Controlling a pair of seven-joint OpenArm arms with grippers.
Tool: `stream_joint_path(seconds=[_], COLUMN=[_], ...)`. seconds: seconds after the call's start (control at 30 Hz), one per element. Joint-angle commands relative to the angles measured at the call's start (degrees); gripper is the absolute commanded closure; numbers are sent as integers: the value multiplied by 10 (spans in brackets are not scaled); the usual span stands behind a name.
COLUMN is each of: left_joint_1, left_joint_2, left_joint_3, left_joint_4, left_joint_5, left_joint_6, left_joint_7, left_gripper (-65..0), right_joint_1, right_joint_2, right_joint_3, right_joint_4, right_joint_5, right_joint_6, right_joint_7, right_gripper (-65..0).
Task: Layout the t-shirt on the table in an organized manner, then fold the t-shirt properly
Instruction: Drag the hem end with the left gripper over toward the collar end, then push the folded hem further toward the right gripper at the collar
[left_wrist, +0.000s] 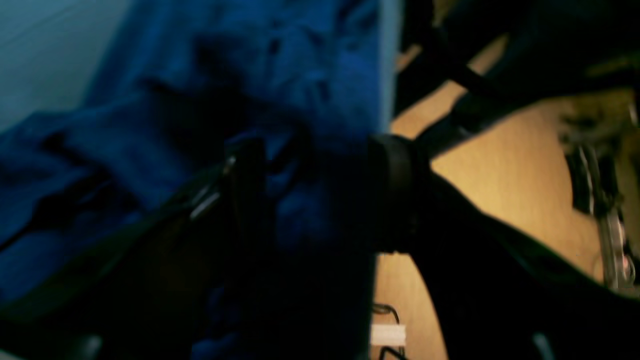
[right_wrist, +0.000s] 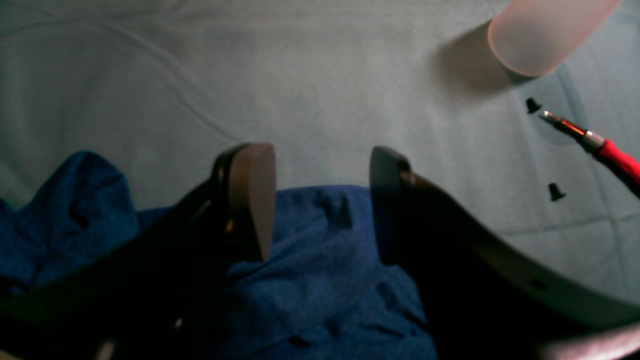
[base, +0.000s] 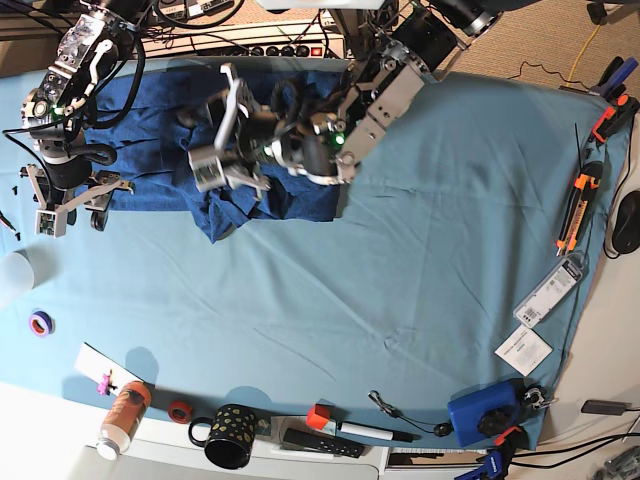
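Note:
The dark blue t-shirt (base: 150, 150) lies crumpled along the far edge of the teal table (base: 400, 280). My left gripper (base: 212, 122) hovers over the bunched middle of the shirt. In the left wrist view, this left gripper (left_wrist: 320, 170) stands open, with blue t-shirt (left_wrist: 300, 75) fabric showing in the gap and behind it. My right gripper (base: 72, 210) is at the shirt's left end. The right wrist view shows that right gripper (right_wrist: 320, 200) open well above the t-shirt (right_wrist: 320, 280) edge, holding nothing, with bare table (right_wrist: 300, 75) beyond.
A frosted cup (right_wrist: 545, 35), a red-handled screwdriver (right_wrist: 607, 150) and two small black screws (right_wrist: 532, 105) lie near the right gripper. A purple tape roll (base: 40, 323), bottle (base: 122, 415) and black mug (base: 230, 435) line the near edge. Orange tools (base: 575, 215) and papers (base: 545, 295) sit right.

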Motion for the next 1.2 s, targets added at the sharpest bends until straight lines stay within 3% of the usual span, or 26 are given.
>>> stream_joint_path(seconds=[0.0,0.07,0.1,0.2,0.37,0.5,0.67,0.93,1.17], left_joint_1=[-14,-22,-26,-38,-41,-39,-38,-16,31], left_joint_2=[10,10,9,9,9,6,-44,-92,-92], left_joint_3=[3,3,1,-15,-82,-136,-183,-202,-202], left_joint_4=[10,12,16,39,80,81,81,81,81], left_joint_5=[-22,-51,-59,-62,-4,62,56,34,94], left_joint_6=[-10,-34,-38,-36,18,26,26,26,26], left_joint_7=[-6,9,13,32,80,126,99,83,31], left_gripper=[-321,-288,-239,0,0,0,0,0,0], right_joint_1=[5,5,5,5,4,-18,-63,-129,-178], right_joint_2=[8,8,8,8,8,9,9,6,-61], right_joint_3=[3,3,3,3,3,6,39,172,250], right_joint_4=[12,12,12,12,12,15,78,228,228], right_joint_5=[3,3,2,-4,-4,2,78,166,233], right_joint_6=[-2,-2,-2,-2,28,52,102,118,162], right_joint_7=[12,10,10,10,-6,28,37,-12,-73], right_gripper=[-300,-300,-300,-300,-300,-300,-299,-299,-299])
